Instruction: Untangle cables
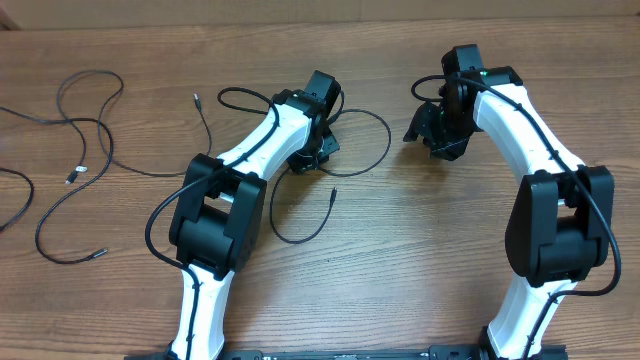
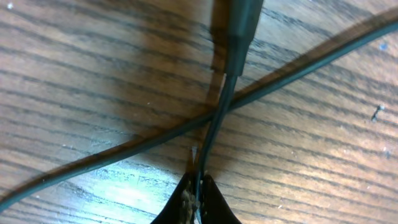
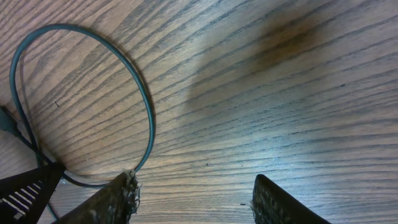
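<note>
Item: thin black flexible cable (image 1: 300, 241) with silver plug tip, looped mid-way on the wooden surface (image 1: 430, 240); further loose strands (image 1: 72, 122) lie at far left. It looks light, limp and likely slippery, so take hold near a crossing. Left jaws are pinching one strand (image 2: 212, 130); right jaws are spread, holding nothing.

The table (image 1: 400, 250) is brown wood with a strong grain and a soft sheen, the cables (image 2: 298, 71) have smooth, matt black rubbery sheaths and small silver metal tips (image 1: 74, 176), and the arms (image 1: 520, 120) wear glossy white plastic shells over matt black joints.
</note>
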### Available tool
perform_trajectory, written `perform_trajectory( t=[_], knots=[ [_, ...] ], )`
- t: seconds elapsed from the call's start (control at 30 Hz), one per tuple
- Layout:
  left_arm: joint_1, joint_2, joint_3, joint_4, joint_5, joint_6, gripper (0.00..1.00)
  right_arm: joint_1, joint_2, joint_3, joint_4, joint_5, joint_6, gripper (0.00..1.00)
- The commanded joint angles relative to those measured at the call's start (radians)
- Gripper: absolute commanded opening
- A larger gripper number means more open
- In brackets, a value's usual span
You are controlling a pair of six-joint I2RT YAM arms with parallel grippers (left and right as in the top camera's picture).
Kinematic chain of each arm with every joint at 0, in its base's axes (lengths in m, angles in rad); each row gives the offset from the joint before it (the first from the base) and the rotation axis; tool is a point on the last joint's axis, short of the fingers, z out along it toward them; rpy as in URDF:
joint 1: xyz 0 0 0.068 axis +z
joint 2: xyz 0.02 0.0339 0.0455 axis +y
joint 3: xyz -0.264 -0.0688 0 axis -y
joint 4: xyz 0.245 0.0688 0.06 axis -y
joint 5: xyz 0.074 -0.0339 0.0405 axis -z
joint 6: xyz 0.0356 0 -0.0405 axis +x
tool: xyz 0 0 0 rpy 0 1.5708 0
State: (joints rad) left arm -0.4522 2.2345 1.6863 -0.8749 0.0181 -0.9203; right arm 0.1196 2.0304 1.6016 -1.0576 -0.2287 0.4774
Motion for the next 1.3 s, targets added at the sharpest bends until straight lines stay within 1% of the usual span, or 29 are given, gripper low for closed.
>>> perform_trajectory(
  t=[0.0, 0.07, 0.13, 0.17, 0.23, 0.3, 0.33, 0.47, 0.57, 0.7, 0.77, 0.8, 0.9, 1.0, 1.07, 1.17, 1.27],
  knots=[
    [0.006, 0.002, 0.002, -0.034, -0.004, 0.121, 0.04, 0.003, 0.008, 0.001, 0.002, 0.003, -0.016, 0.59],
    [0.026, -0.025, 0.058, -0.081, -0.024, 0.196, 0.04, 0.003, 0.008, 0.001, -0.001, 0.002, -0.029, 0.58],
    [0.051, -0.065, 0.126, -0.124, -0.029, 0.299, 0.04, 0.003, 0.008, 0.001, -0.007, 0.002, -0.042, 0.59],
    [0.072, -0.102, 0.175, -0.155, -0.031, 0.372, 0.04, 0.003, 0.008, 0.001, -0.011, 0.002, -0.042, 0.59],
    [0.103, -0.171, 0.251, -0.198, -0.054, 0.459, 0.04, 0.003, 0.008, 0.001, -0.011, 0.002, -0.042, 0.59],
    [0.134, -0.243, 0.312, -0.224, -0.114, 0.502, 0.04, 0.003, 0.008, 0.001, -0.011, 0.002, -0.041, 0.59],
    [0.164, -0.304, 0.351, -0.225, -0.186, 0.531, 0.04, 0.003, 0.008, 0.001, -0.011, 0.002, -0.041, 0.59],
    [0.269, -0.447, 0.389, -0.157, -0.434, 0.553, 0.04, 0.003, 0.008, 0.001, -0.009, 0.002, -0.041, 0.59],
    [0.374, -0.525, 0.389, -0.09, -0.504, 0.563, 0.04, 0.003, 0.008, 0.001, -0.005, 0.002, -0.041, 0.59],
    [0.557, -0.59, 0.389, 0.006, -0.508, 0.633, 0.04, 0.003, 0.008, 0.001, -0.003, 0.002, -0.041, 0.59],
    [0.681, -0.605, 0.389, 0.063, -0.509, 0.662, 0.04, 0.003, 0.008, 0.001, -0.007, 0.002, -0.041, 0.59],
    [0.756, -0.605, 0.389, 0.099, -0.508, 0.663, 0.04, 0.003, 0.008, 0.001, -0.014, 0.002, -0.041, 0.59],
    [0.87, -0.594, 0.388, 0.158, -0.508, 0.663, 0.04, 0.003, 0.008, 0.001, -0.026, 0.002, -0.041, 0.59],
    [0.954, -0.573, 0.388, 0.24, -0.517, 0.661, 0.04, 0.003, 0.008, 0.001, -0.033, 0.002, -0.041, 0.59],
    [1.01, -0.558, 0.388, 0.356, -0.516, 0.651, 0.04, 0.003, 0.008, 0.001, -0.034, 0.002, -0.041, 0.59],
    [1.038, -0.557, 0.389, 0.417, -0.525, 0.655, 0.04, 0.003, 0.008, 0.001, -0.039, 0.002, -0.041, 0.59],
    [1.043, -0.554, 0.388, 0.431, -0.557, 0.68, 0.04, 0.003, 0.008, 0.001, -0.04, 0.002, -0.037, 0.6]
  ],
)
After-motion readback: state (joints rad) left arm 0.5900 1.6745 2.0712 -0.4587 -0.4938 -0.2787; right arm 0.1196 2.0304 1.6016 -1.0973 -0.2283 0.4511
